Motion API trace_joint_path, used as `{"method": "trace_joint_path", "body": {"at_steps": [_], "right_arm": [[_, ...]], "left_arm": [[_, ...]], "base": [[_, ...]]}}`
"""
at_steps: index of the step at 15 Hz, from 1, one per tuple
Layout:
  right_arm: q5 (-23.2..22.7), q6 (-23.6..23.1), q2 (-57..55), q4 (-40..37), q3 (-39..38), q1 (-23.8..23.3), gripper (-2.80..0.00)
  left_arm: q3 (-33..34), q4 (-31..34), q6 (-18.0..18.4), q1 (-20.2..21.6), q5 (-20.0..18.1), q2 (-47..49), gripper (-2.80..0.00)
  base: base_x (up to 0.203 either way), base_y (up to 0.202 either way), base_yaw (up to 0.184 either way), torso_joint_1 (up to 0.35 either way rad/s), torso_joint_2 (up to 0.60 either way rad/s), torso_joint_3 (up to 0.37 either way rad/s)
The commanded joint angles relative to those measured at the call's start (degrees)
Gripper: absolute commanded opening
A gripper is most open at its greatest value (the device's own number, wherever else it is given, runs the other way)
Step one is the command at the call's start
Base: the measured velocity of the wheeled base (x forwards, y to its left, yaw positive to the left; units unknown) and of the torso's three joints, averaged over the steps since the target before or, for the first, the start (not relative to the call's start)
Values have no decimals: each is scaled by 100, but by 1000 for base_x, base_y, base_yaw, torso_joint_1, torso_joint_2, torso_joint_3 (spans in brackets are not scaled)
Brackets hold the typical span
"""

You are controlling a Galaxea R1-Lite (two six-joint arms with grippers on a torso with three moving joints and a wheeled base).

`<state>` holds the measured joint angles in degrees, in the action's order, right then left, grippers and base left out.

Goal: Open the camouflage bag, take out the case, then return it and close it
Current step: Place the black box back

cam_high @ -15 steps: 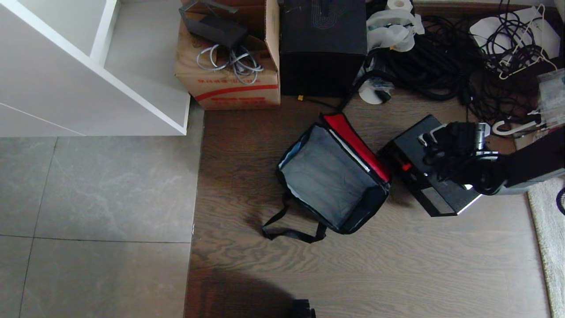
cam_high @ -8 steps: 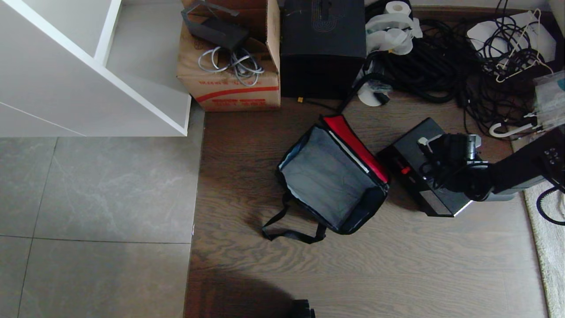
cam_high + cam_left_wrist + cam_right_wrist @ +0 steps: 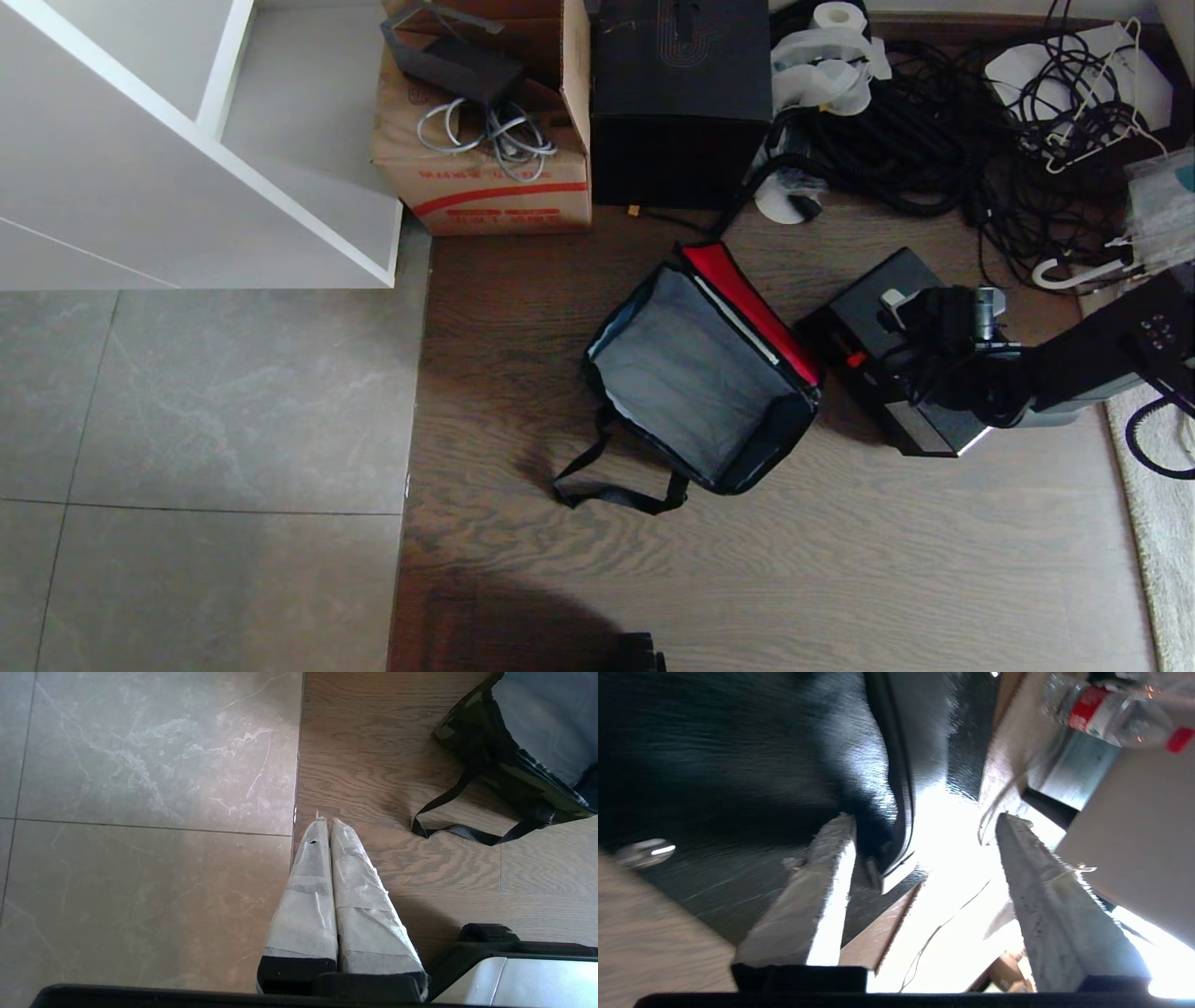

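Sitting flat on the wood floor, the case (image 3: pixel 873 350) is just right of the open bag (image 3: pixel 695 373). Right gripper (image 3: pixel 938 322) hovers over its handle, fingers spread, gripping nothing. Left gripper (image 3: pixel 325 820) is clamped together, parked near-left.

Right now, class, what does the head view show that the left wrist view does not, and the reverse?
Only the head view shows the case on the wooden floor beside the camouflage bag, with the right end effector over it, plus the cardboard box. Only the left wrist view shows the left end effector, shut above the floor. Both show the bag's grey lining and black strap.
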<state>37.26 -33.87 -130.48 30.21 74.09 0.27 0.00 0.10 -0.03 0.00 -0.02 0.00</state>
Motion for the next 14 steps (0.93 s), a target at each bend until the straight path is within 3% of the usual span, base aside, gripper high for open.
{"method": "trace_joint_path", "body": {"at_steps": [1,6,10,14], "right_arm": [[-249,-8,200,11,-36,233,0],[-737,-206,255,116,114,402,0],[-730,-1621,310,905,152,204,0],[-484,-2227,579,1168,-128,166,0]], "left_arm": [[0,-1,-6,0,2,9,-280],[-3,-1,-6,0,2,0,-280],[-4,-1,-6,0,2,3,-280],[0,-1,-6,0,2,9,-280]], "base": [[0,0,0,0,0,0],[0,0,0,0,0,0],[0,0,0,0,0,0],[0,0,0,0,0,0]]}}
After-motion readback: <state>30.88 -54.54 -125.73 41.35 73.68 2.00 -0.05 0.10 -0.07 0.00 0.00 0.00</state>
